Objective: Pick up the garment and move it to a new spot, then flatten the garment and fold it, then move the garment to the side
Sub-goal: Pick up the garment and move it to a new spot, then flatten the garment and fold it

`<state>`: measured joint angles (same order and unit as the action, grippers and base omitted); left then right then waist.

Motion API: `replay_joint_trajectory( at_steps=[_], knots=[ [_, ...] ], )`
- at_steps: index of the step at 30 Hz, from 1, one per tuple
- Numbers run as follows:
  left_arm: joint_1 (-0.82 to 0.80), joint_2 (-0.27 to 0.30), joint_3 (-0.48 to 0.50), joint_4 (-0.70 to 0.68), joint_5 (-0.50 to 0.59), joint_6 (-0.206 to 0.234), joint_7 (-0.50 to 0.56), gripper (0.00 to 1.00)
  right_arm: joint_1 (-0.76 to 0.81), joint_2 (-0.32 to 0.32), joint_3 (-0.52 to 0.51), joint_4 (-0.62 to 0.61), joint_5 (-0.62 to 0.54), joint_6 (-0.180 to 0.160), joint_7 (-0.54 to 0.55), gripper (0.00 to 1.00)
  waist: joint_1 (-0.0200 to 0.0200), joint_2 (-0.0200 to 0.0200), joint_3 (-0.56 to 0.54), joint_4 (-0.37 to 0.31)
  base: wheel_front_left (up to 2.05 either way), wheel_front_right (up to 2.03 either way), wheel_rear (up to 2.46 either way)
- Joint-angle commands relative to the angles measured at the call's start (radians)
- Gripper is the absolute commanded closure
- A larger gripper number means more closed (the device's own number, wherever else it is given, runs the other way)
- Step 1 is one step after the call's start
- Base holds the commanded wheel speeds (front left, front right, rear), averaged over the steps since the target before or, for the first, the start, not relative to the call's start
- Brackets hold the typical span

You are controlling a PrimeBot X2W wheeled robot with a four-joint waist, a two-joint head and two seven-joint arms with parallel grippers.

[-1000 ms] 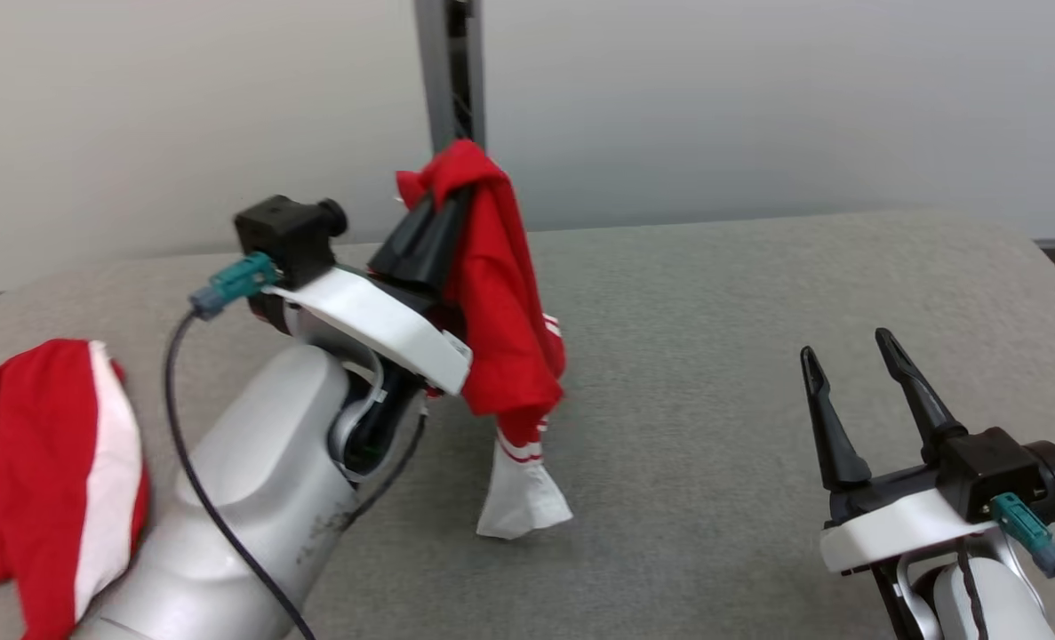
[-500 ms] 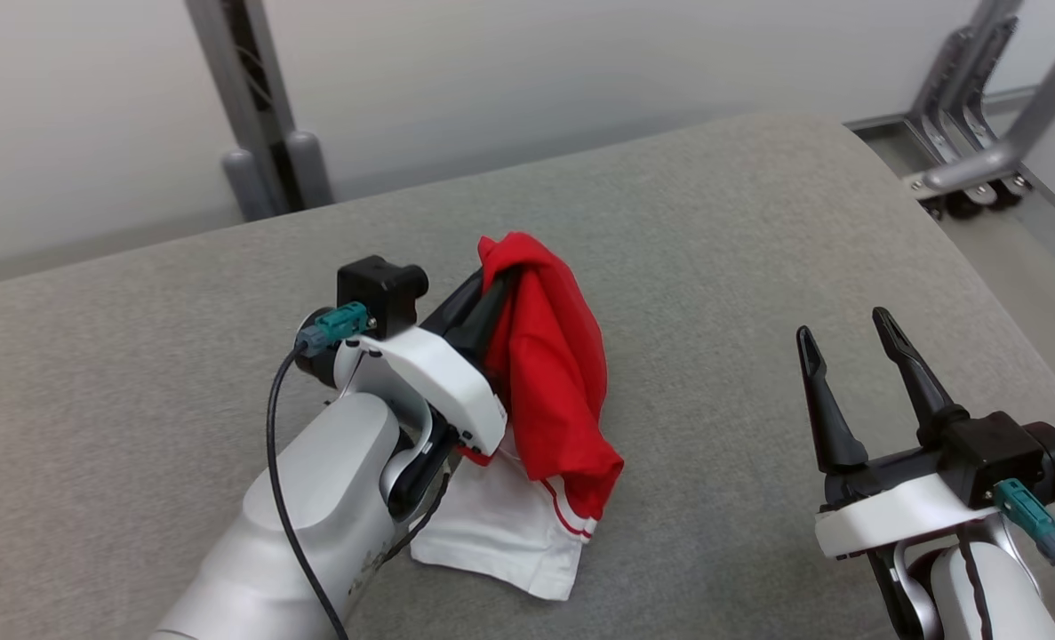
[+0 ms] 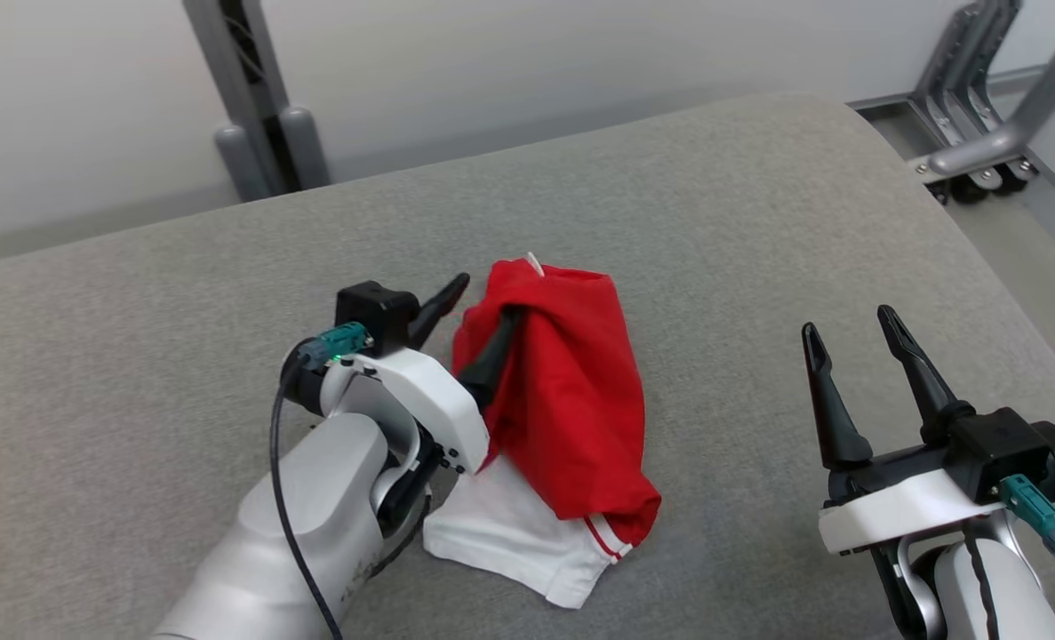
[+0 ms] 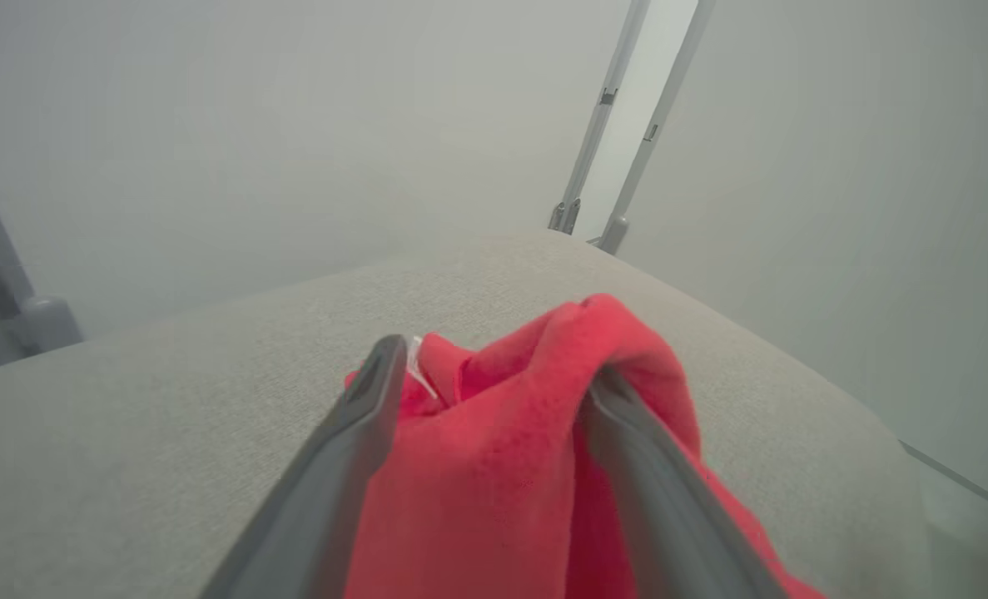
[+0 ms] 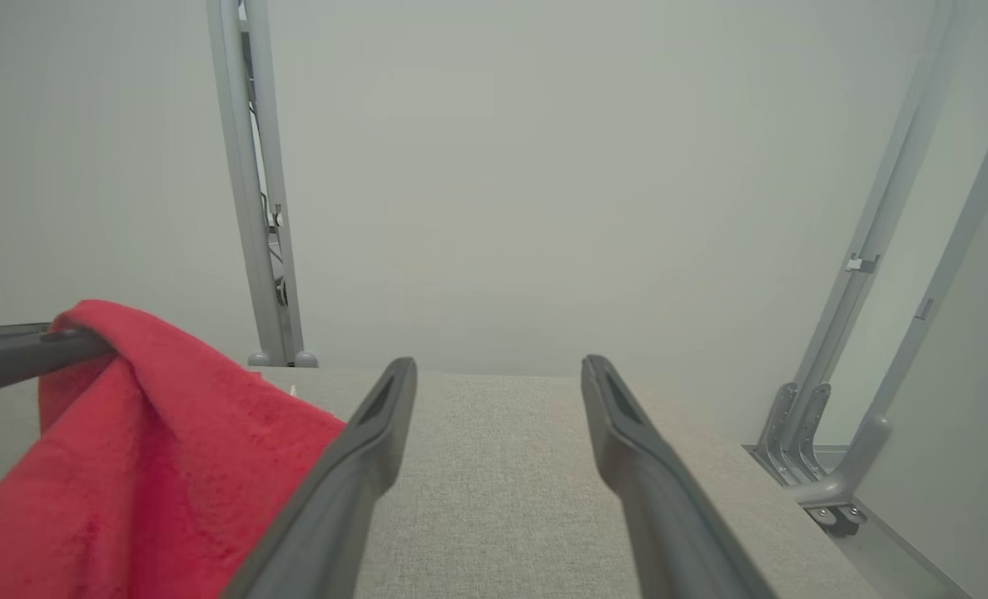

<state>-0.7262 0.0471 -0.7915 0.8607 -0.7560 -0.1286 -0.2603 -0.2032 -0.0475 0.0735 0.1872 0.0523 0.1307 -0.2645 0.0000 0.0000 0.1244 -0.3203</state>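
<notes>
Left hand (image 3: 490,295) spread, gripping nothing — the red-and-white garment (image 3: 571,409) lies bunched on the desk (image 3: 758,222), draped over one finger. Move looks done — flattening, folding, setting aside remain. Right hand (image 3: 847,320) spread, empty.

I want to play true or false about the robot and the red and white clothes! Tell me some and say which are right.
1. The garment is red with a white part. True.
2. The right end effector is holding the garment. False: it is open, empty and apart from the cloth.
3. The left end effector has its jaws open. True: a red fold lies draped over one finger.
4. The garment is folded flat and neat. False: it lies crumpled on the grey surface.
</notes>
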Motion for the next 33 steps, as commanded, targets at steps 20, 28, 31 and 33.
replay_joint_trajectory(
  at_steps=[20,28,31,33],
  knots=[
    [0.146,0.059,0.324,-0.168,0.208,0.031,-0.004,0.0,0.046,-0.006,-0.001,0.01,-0.008,0.0,-0.002,0.0,0.0,0.0,-0.141,0.239,0.0,0.0,0.0],
    [0.352,0.088,0.499,-0.367,0.356,0.074,-0.004,0.0,0.07,-0.006,0.01,0.001,-0.01,0.0,-0.002,0.0,0.0,0.0,-0.165,0.268,0.0,0.0,0.0],
    [0.442,0.079,0.563,-0.449,0.412,0.084,-0.004,0.0,0.079,-0.006,0.012,0.001,-0.013,0.0,-0.002,0.0,0.0,0.0,-0.172,0.275,0.0,0.0,0.0],
    [0.507,0.065,0.597,-0.493,0.444,0.084,-0.004,0.0,0.087,-0.006,0.011,0.002,-0.014,0.0,-0.002,0.0,0.0,0.0,-0.176,0.278,0.0,0.0,0.0]
  ],
)
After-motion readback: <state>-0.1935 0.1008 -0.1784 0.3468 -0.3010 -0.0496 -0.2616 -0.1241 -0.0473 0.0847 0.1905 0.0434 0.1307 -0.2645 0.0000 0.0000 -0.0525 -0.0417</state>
